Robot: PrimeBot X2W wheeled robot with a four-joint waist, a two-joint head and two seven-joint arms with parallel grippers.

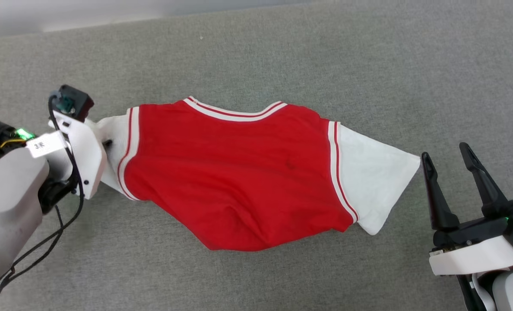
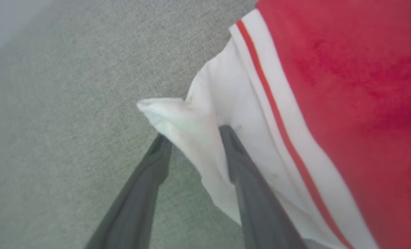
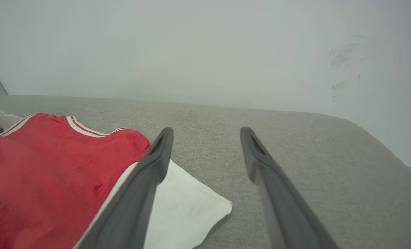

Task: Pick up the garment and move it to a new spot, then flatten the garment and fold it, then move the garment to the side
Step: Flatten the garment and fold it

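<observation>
The red jersey (image 1: pixel 239 172) lies spread on the grey fabric surface (image 1: pixel 282 52), plain side up. The left gripper (image 2: pixel 194 134) has its fingers parted around a fold of the white left sleeve (image 2: pixel 212 90). The right gripper (image 1: pixel 444 150) is spread wide just beside the right sleeve (image 1: pixel 373 185).

Plain room (kind unclear): grey fabric surface (image 1: pixel 282 52), white wall (image 3: pixel 191 52).

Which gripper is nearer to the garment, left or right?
Left. The left gripper straddles one white sleeve of the garment; the right gripper stands open just beside the other sleeve's tip.
</observation>
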